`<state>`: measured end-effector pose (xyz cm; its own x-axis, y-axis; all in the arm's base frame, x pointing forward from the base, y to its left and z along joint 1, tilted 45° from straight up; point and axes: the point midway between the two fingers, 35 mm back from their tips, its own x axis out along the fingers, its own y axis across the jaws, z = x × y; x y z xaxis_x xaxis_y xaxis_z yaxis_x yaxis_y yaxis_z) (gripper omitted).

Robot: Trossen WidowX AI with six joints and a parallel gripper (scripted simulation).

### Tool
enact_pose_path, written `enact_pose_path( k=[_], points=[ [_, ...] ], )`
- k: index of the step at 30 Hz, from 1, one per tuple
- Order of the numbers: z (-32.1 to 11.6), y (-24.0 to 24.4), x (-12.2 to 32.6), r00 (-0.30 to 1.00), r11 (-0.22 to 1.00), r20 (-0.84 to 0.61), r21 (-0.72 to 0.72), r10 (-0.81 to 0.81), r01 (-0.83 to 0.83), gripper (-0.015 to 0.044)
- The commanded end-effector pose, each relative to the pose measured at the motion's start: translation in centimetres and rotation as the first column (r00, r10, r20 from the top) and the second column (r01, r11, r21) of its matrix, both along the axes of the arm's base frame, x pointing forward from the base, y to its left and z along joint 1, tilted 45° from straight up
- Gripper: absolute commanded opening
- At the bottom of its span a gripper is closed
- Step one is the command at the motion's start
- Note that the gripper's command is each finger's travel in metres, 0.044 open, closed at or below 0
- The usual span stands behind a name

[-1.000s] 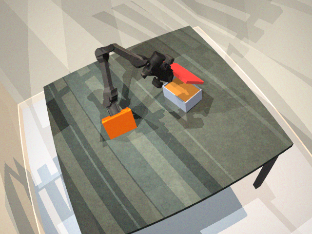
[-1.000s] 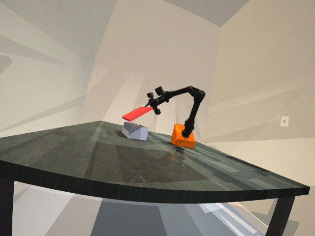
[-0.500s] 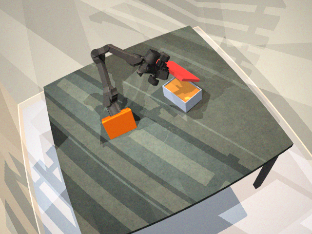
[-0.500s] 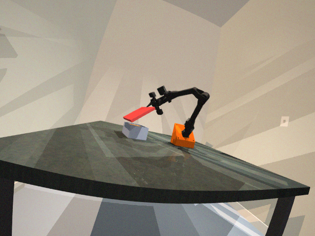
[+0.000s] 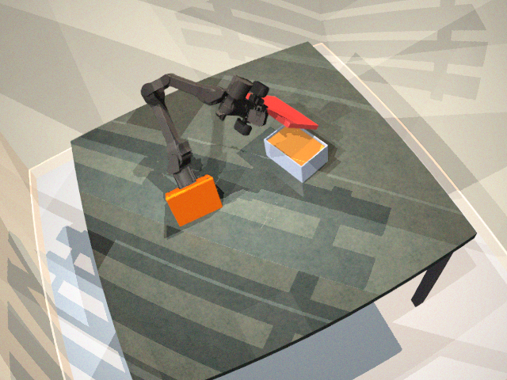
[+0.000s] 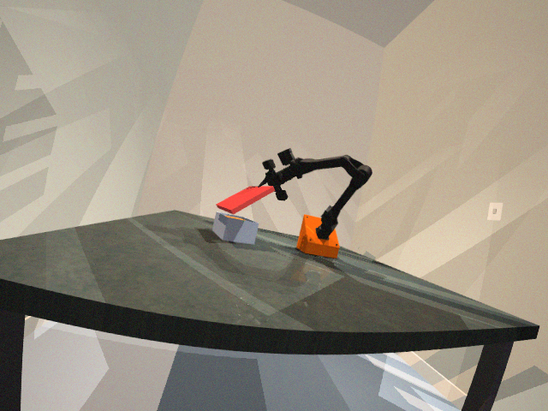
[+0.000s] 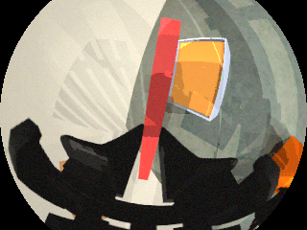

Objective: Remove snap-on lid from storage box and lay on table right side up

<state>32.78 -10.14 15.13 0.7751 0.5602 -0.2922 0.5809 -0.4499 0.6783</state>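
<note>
The red lid is in the air, off the box. It is tilted, with its far end lower than the end at the gripper, and shows nearly edge-on in the wrist view. My gripper is shut on the lid's near edge. The pale blue-grey storage box stands upright and open on the table, with orange inside. The lid hangs above and partly beyond the box's back side, with a gap between them. The fingertips are partly hidden in the top view.
The dark green-grey table carries the box and the arm's orange base. The table's far edge lies behind the lid in the top view. Striped shadows cross the table.
</note>
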Motion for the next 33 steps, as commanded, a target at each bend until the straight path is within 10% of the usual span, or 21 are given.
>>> enact_pose_path(
  k=[1,33],
  points=[
    [0.8,0.6,-0.4,1.000,1.000,0.005,-0.006,-0.005,0.005,0.0000],
    [4.9,4.9,-2.7,1.000,1.000,0.002,-0.002,-0.005,0.005,0.0000]
  ],
)
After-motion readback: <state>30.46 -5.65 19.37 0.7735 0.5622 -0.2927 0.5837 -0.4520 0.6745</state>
